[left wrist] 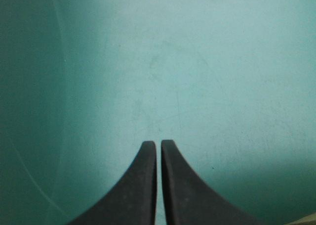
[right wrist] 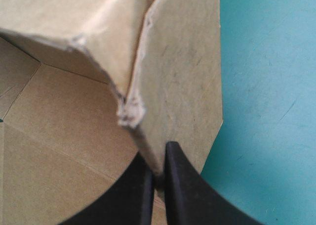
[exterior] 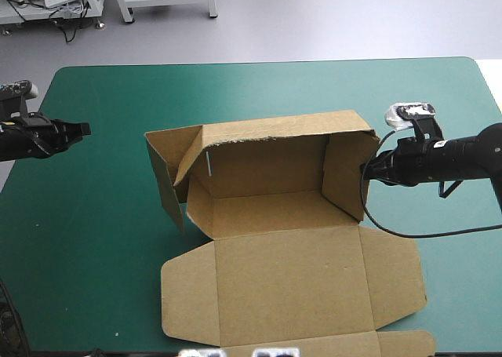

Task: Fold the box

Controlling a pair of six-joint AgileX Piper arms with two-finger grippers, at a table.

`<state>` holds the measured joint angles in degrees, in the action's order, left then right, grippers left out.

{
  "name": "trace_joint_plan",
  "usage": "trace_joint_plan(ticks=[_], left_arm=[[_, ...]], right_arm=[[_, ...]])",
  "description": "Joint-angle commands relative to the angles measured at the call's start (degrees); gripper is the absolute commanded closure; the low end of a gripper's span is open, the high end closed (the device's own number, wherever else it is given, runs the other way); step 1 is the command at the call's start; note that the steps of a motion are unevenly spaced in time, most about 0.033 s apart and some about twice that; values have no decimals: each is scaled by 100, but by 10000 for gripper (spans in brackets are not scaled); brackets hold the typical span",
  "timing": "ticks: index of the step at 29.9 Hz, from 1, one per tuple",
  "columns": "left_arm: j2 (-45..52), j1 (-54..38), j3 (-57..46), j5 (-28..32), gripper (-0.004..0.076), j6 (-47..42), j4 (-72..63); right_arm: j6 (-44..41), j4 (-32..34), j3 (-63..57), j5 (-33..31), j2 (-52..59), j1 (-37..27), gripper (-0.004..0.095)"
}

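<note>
On the surface (exterior: 94, 239), centred, the box (exterior: 274, 208) sits as an open tray, long axis left-right, lid flat toward the near edge. My right gripper (right wrist: 159, 178) pinches its right wall (exterior: 345, 173) — left gripper (left wrist: 158, 148), pressed together and empty, hangs well off the splayed left wall (exterior: 166, 180).

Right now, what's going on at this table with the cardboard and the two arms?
A robot is partway through folding a brown box. The right gripper has its jaws shut on the box's right wall, which stands upright. The left gripper is off to the left over the teal-green cover, jaws shut on nothing. The back wall is up, the left wall splays outward, and the lid lies flat.
</note>
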<state>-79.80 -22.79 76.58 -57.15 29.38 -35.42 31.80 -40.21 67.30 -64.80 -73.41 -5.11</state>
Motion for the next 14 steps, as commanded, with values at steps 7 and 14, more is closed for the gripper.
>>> trace_joint_plan(ticks=[7, 14], left_arm=[[170, -19, 16, -155, 708, 197, -556], [170, -19, 16, -256, 710, 197, -566]], right_arm=[[-449, -91, 187, -45, -425, 3, 906], [-233, -233, 258, 423, -1229, 3, 906]])
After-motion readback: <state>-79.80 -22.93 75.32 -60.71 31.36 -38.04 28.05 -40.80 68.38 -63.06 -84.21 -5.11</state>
